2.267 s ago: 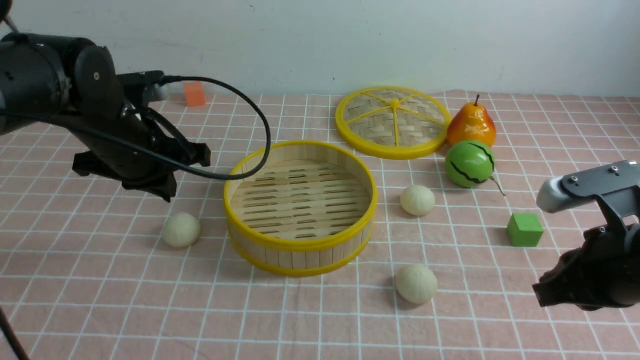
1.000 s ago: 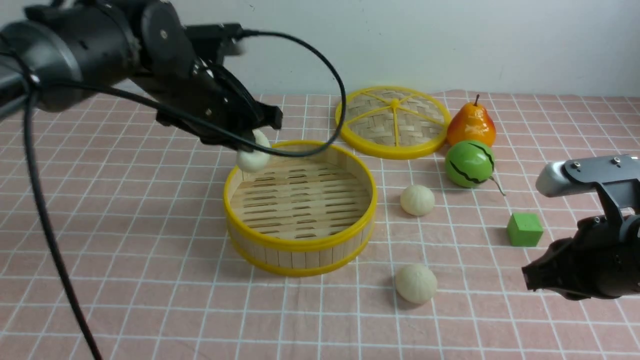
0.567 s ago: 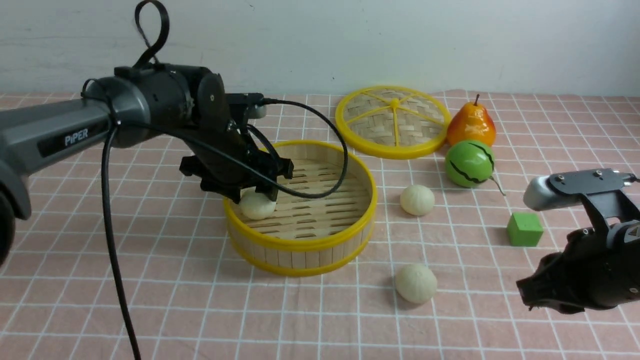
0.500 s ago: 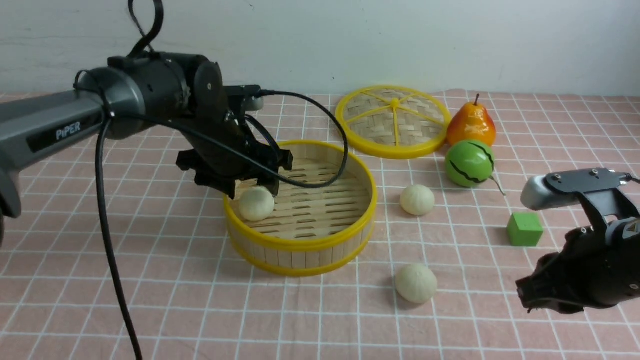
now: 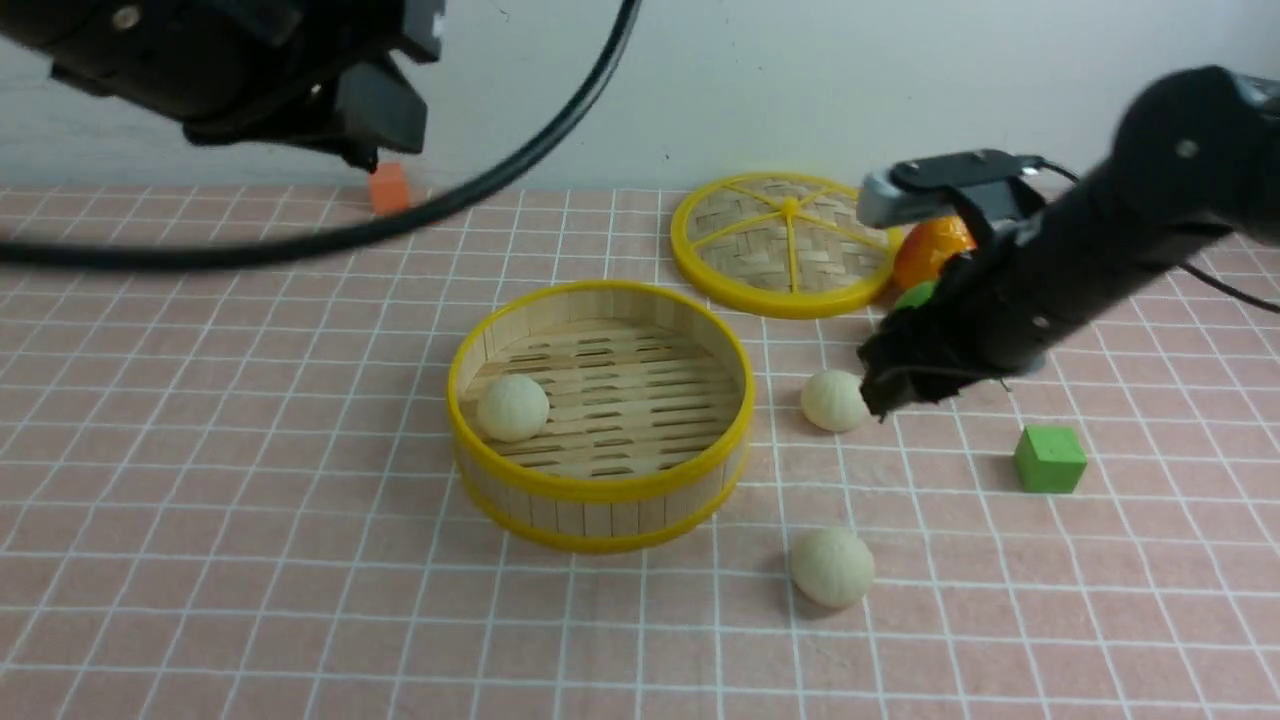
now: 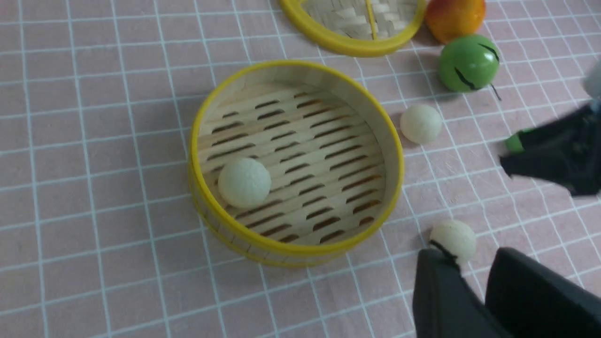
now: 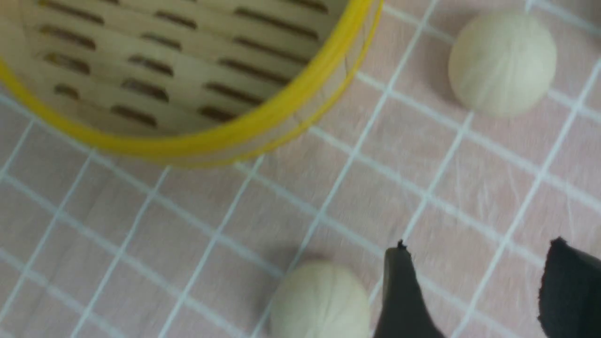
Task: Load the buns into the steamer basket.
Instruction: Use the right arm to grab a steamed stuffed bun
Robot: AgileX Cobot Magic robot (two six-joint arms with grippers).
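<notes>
The steamer basket [image 5: 600, 500] stands mid-table on the checked cloth, with one bun [image 5: 513, 407] lying inside at its left. A second bun [image 5: 833, 400] sits on the cloth just right of the basket. My right gripper [image 5: 880, 395] is well above the cloth, open and empty [image 7: 479, 244]. A third bun [image 5: 832, 567] rests nearer the front. My left arm [image 5: 250, 60] is raised high at the front left. Its gripper [image 6: 469, 253] shows a narrow gap and holds nothing.
A woven yellow lid [image 5: 788, 240] lies behind the basket. A pear [image 5: 935, 250] and a green melon [image 5: 915, 295] are partly hidden behind my right arm. A green cube [image 5: 1048, 458] sits at the right, an orange block [image 5: 388, 190] at the back left.
The left gripper has let go of the bun inside the basket and risen away to the front left. The right arm has swung in above the cloth right of the basket, jaws opening.
</notes>
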